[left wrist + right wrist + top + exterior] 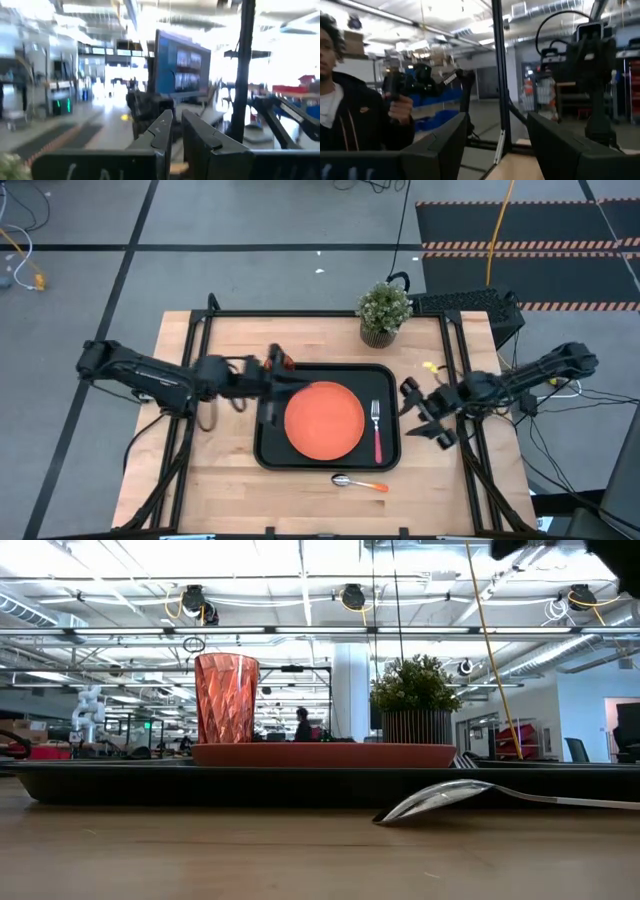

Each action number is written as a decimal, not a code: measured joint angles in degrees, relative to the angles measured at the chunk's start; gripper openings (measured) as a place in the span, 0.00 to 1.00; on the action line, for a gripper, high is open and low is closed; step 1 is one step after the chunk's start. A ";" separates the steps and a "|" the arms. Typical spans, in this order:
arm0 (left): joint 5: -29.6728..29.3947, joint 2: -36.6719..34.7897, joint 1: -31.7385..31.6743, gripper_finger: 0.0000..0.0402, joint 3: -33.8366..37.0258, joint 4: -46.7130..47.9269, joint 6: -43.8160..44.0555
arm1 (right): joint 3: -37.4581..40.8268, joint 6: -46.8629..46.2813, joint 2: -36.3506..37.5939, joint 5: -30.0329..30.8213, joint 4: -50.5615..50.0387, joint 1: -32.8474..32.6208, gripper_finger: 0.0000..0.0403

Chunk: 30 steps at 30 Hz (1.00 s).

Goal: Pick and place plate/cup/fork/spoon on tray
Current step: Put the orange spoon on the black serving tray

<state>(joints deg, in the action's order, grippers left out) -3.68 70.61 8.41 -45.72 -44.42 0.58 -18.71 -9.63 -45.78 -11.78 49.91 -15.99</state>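
Just the spoon [358,482] left, lying off the tray [268,448] on bare wood, nearer the right gripper [422,416]: half open, empty. Left gripper [272,370] nearly closed, holding nothing. Best to approach low, pinch the orange handle.

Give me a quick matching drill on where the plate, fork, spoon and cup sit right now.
Things:
1. plate
2. fork
3. spoon
4. cup

Places:
A. on the bare table, just outside the tray's near rim
B. centre of the tray
C. on the tray, left of the plate
D. on the tray, right of the plate

Pairs: 1-B, 2-D, 3-A, 4-C
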 joint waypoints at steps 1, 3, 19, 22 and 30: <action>-0.03 -1.62 0.14 0.10 1.56 -1.81 -0.75 | -1.95 0.01 -3.08 0.02 0.05 0.00 0.50; -0.48 -4.49 0.40 0.10 4.26 -3.54 -2.47 | -5.54 -0.64 -9.68 0.03 0.12 -0.31 0.50; 0.63 -14.58 5.57 0.10 14.71 -2.60 -16.02 | -23.00 -15.02 -37.30 3.09 11.85 -2.04 0.50; 0.66 -17.34 6.84 0.10 16.21 -2.70 -18.12 | -23.47 -25.26 -37.91 10.66 -1.93 -3.95 0.50; 0.67 -25.24 9.59 0.10 19.29 -2.12 -19.11 | -23.62 -53.76 -38.90 24.09 -20.58 -13.84 0.50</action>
<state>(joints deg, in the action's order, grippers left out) -3.01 45.37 18.00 -26.43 -46.54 -18.52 -42.33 -63.40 -84.68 12.31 29.33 -29.83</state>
